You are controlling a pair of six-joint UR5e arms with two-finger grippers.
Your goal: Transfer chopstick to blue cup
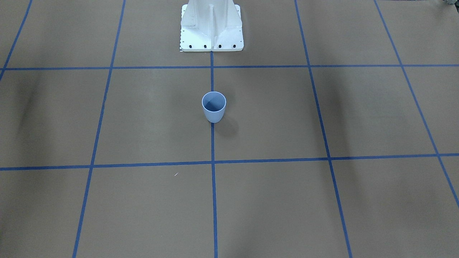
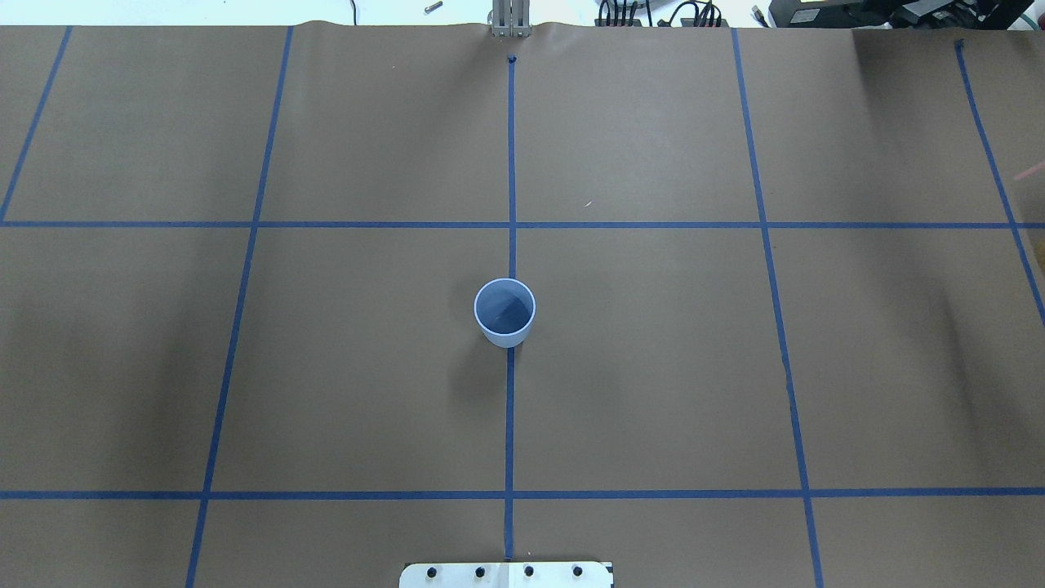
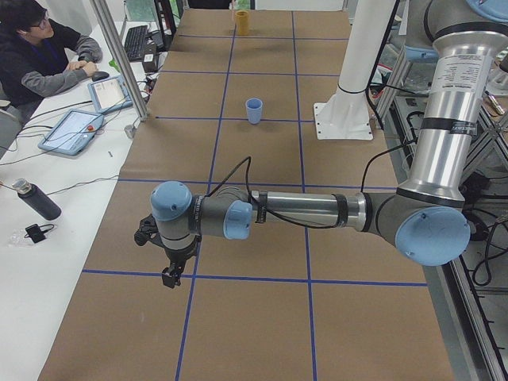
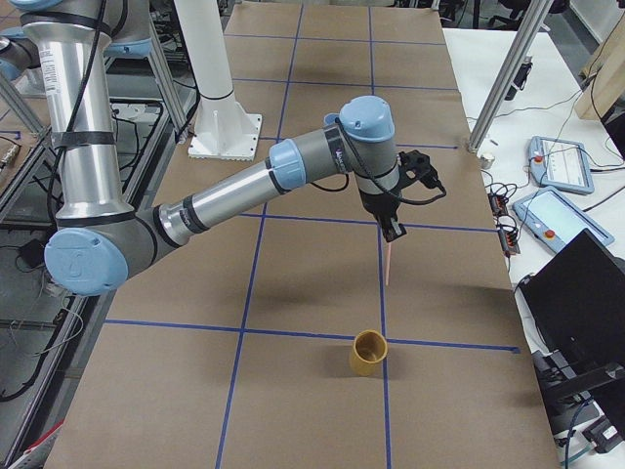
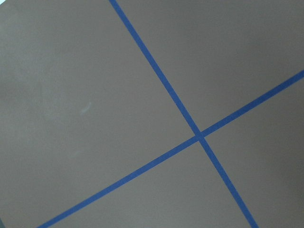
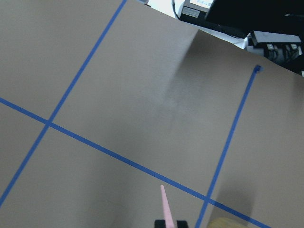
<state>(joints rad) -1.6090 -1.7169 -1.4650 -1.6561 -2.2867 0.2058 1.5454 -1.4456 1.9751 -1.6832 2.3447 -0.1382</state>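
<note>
Right wrist-mounted view: right gripper (image 6: 171,223) pinches slim pink chopstick (image 6: 165,204); a loose pinch could swing it past small blue cup (image 1: 214,107).

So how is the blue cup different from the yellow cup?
The blue cup is pale blue; the yellow cup is mustard. The blue cup stands in the middle; the yellow cup stands toward the robot's right, near the chopstick in the right gripper. Both stand upright, open end up.
</note>
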